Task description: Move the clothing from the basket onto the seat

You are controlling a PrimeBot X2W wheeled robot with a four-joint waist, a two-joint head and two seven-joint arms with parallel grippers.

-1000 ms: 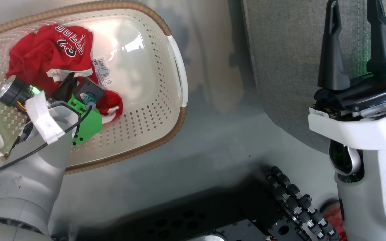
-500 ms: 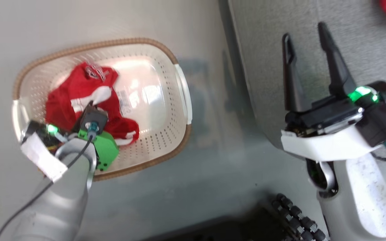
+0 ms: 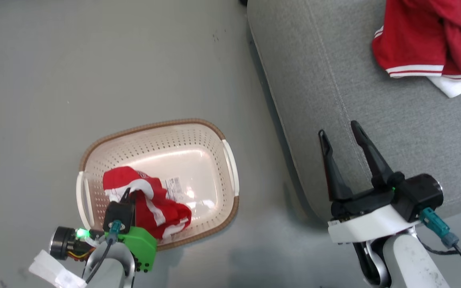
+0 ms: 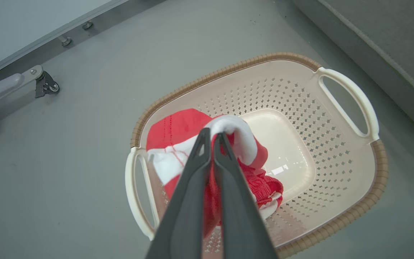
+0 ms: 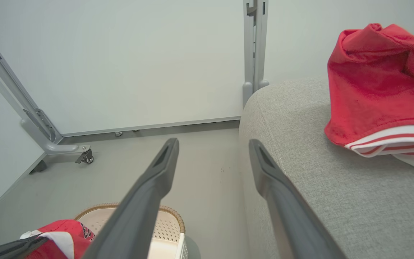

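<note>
While one red sports garment [image 4: 182, 124] lies bunched in the near-left part of the laundry basket [image 3: 154, 123], the left pincer [image 4: 212, 138] reaches down into it from the near side. Its two dark fingers are drawn almost together on the cloth. Red fabric shows in the narrow slit between them, and a white band of the garment arches over their tips. The rest of the garment sags onto the basket's smooth bottom, where a paper label [image 3: 173, 188] lies bare just right of it. The basket has a brown woven-look rim and a white handle at each end, and it stands on the grey floor [image 3: 94, 60], left of the seat [image 3: 334, 80] and apart from it. On that grey woven cushion, toward its far right, a second red garment [image 3: 422, 36] lies crumpled, its white-and-red striped hem turned toward the near side. The right pincer [image 3: 337, 128] hangs over the seat's near-left edge with its fingers spread well apart and nothing between them, pointing toward the far side. Beyond the basket, a grey metal frame leg on a small caster [image 4: 47, 84] stands on the floor before a pale wall panel [image 5: 120, 54].
</note>
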